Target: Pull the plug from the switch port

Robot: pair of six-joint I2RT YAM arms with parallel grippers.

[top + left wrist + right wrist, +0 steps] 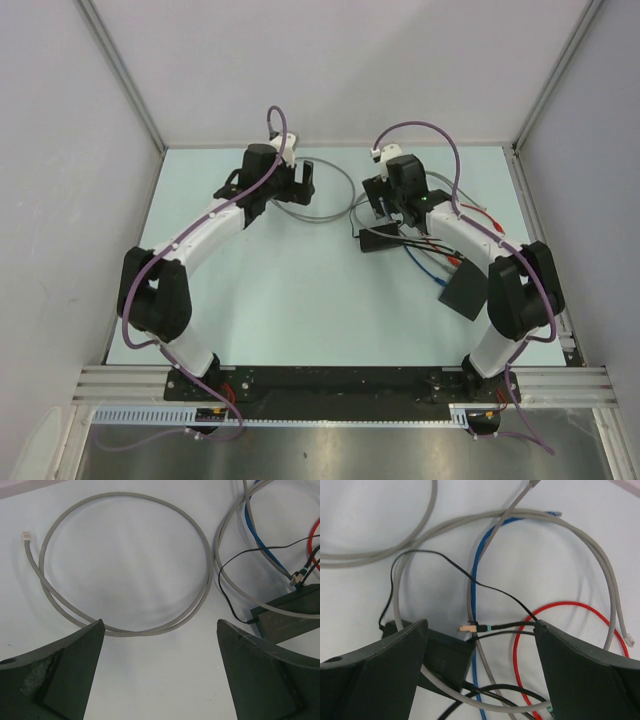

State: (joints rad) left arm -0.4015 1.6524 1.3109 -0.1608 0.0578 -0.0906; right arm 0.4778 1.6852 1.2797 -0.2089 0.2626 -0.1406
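left gripper [160, 630] and right gripper [388, 212] are both gaping wide, holding nothing. overhead, the switch port [455, 285] is lying at four o'clock from the right gripper, which is probably needing to shift there, pinching the plug [447, 278] by its body.

Two black boxes [470, 293], one blue cable [475, 575], one red cable [567, 603]

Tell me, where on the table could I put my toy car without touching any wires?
The big bare patch is the middle of the table, between the left arm and the right arm, on the near side of the grey cable loop. The far right is crowded: red cable, blue cable and a black box lie tangled there.
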